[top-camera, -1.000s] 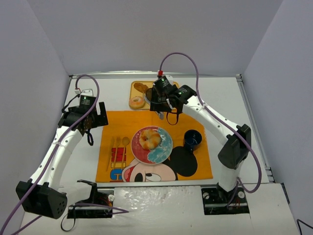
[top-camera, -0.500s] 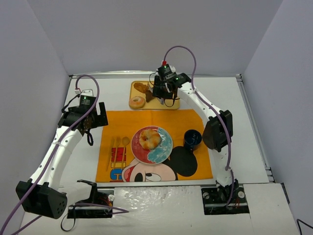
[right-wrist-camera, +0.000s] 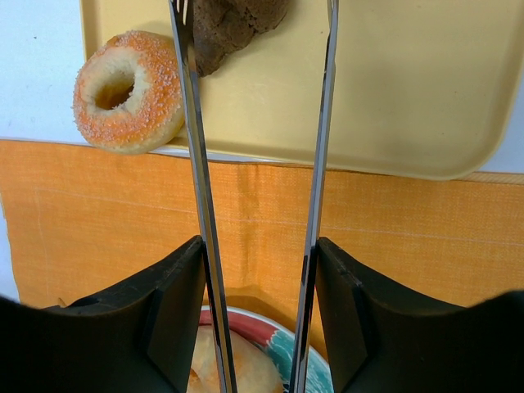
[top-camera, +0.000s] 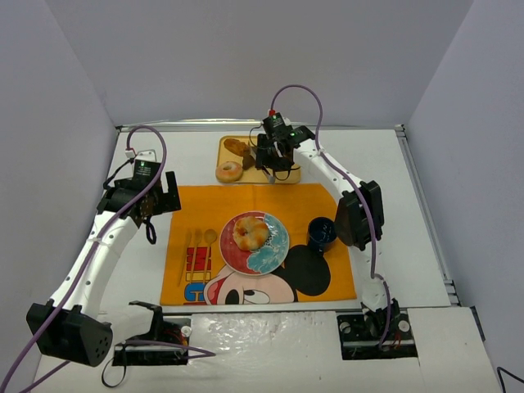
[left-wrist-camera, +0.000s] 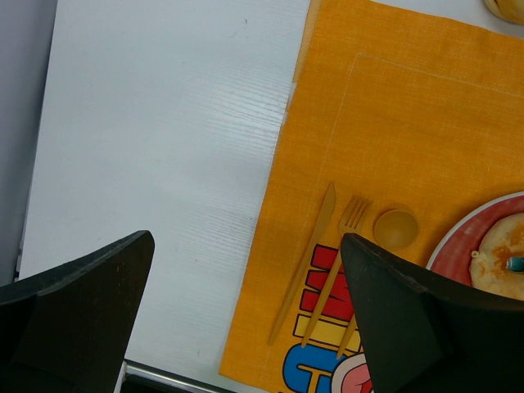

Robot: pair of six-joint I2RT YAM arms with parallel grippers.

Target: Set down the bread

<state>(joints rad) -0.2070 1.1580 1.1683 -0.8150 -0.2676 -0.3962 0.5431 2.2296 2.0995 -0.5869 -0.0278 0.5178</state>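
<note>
A golden bread roll (top-camera: 250, 233) lies on the red and teal plate (top-camera: 277, 248) on the orange placemat; it also shows in the right wrist view (right-wrist-camera: 241, 370). My right gripper (top-camera: 271, 160) is shut on metal tongs (right-wrist-camera: 190, 123), whose two arms stand apart and empty, reaching over the yellow tray (right-wrist-camera: 409, 98). A sugared donut (right-wrist-camera: 129, 80) lies at the tray's left edge, and a dark bread (right-wrist-camera: 233, 20) sits on the tray next to the left tong tip. My left gripper (left-wrist-camera: 246, 319) is open and empty above the placemat's left edge.
A yellow knife (left-wrist-camera: 307, 262), fork (left-wrist-camera: 337, 258) and spoon (left-wrist-camera: 395, 228) lie on the placemat (top-camera: 205, 205) left of the plate. A blue cup (top-camera: 322, 232) stands right of the plate. White walls close in the back and both sides.
My right arm has shifted but stayed over the yellow tray, carrying the tongs. The bread on the plate and my left arm have not moved.
</note>
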